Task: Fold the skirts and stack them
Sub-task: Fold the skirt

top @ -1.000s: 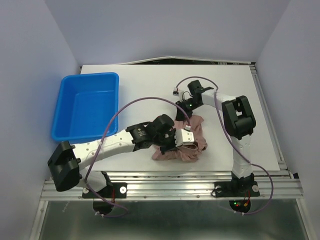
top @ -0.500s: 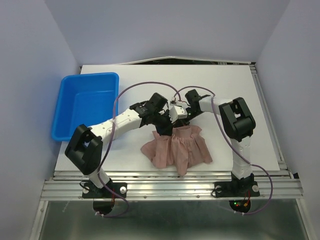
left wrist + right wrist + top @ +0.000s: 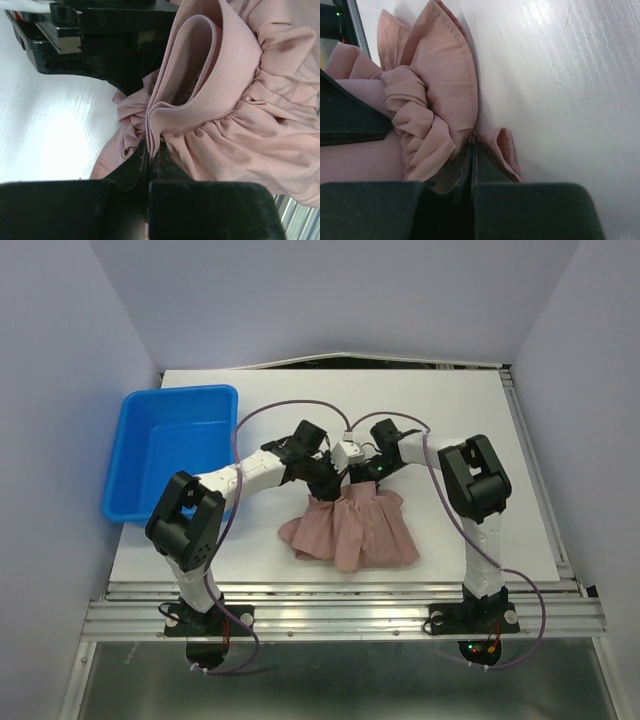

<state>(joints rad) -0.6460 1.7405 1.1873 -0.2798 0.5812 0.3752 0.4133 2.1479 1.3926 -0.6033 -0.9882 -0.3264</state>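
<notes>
At frame centre, the left pincer (image 3: 327, 486) clamps the waistband and the right pincer (image 3: 361, 481) a stitched fold of the skirt (image 3: 352, 532), whose hem fans downward across the white counter (image 3: 450, 415).

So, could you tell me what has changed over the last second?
The left gripper swung away from its base and now pinches the waistband, the right gripper a stitched fold of the skirt; a bunched heap a second ago, it lies fanned out toward the near edge. The blue bin stayed put.
</notes>
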